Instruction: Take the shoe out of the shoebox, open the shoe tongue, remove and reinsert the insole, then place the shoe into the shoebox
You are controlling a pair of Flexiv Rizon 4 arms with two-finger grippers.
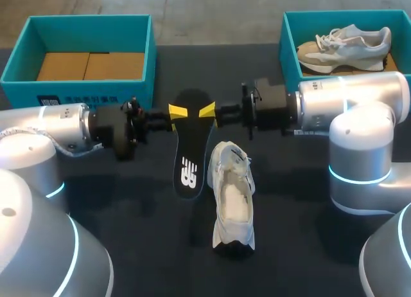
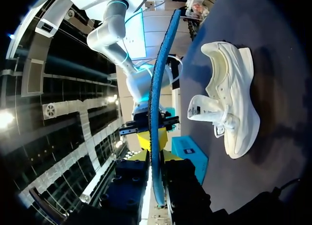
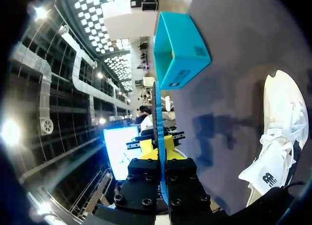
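A black insole (image 1: 191, 149) with a blue underside hangs above the dark table, held up between my two arms. My right gripper (image 1: 207, 110) is shut on its toe end from the right. In the right wrist view the insole (image 3: 157, 118) stands edge-on, pinched between that gripper's (image 3: 158, 149) fingers. My left gripper (image 1: 177, 110) meets the same end from the left. Its fingers stand close around the insole (image 2: 156, 88), a thin gap showing on one side of the left gripper (image 2: 155, 159). The white shoe (image 1: 232, 194) lies on the table beside the insole, tongue pulled open.
A teal shoebox (image 1: 77, 91) with a cardboard liner stands at the back left. A second teal box (image 1: 289, 46) at the back right holds another grey-and-tan shoe (image 1: 347, 43). My right arm's base (image 1: 363, 175) stands right of the white shoe.
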